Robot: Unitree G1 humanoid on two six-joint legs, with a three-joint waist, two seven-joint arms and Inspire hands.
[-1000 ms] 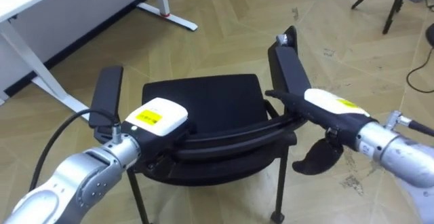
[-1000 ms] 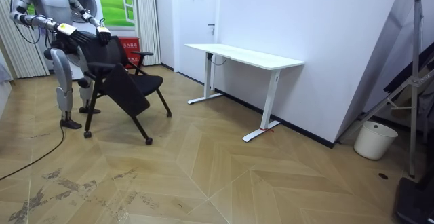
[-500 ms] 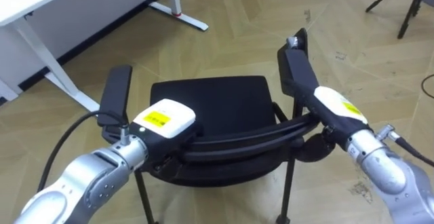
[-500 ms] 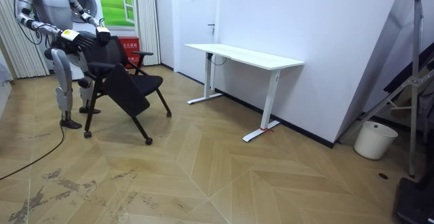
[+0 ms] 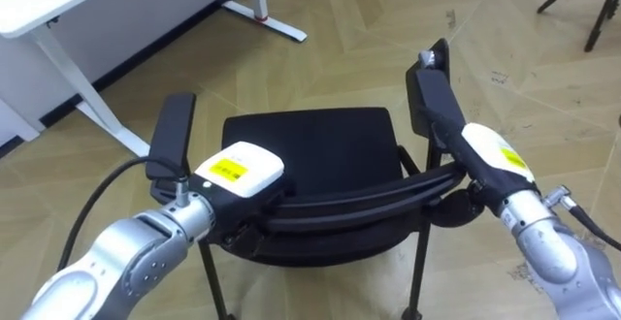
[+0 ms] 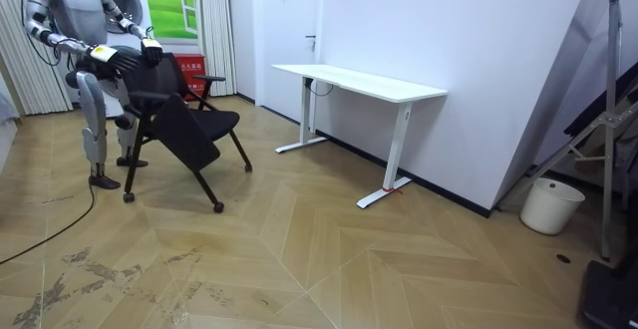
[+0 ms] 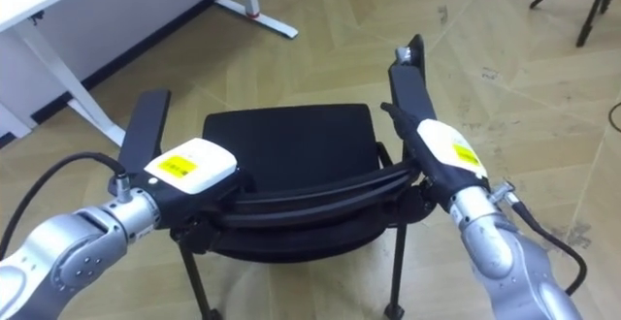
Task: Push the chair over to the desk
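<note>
Though I cannot tell their closure, left robot hand (image 5: 238,173) and right robot hand (image 5: 485,155) rest on the rigid back rail (image 5: 359,199) of the chair (image 5: 310,145), which I judge light.

The black four-legged chair (image 5: 306,150) is black throughout, seat, armrests and frame alike, and it stands on a light-brown wooden floor (image 5: 340,48) laid in a herringbone pattern with a few dark scuffs. The left hand (image 5: 238,173) and the right hand (image 5: 490,155) each have a white shell with a yellow label over dark parts. By the floor's far edge, the white rectangular desk (image 6: 359,82) has white legs with a small red mark on one foot, against a white wall (image 6: 449,30).
</note>
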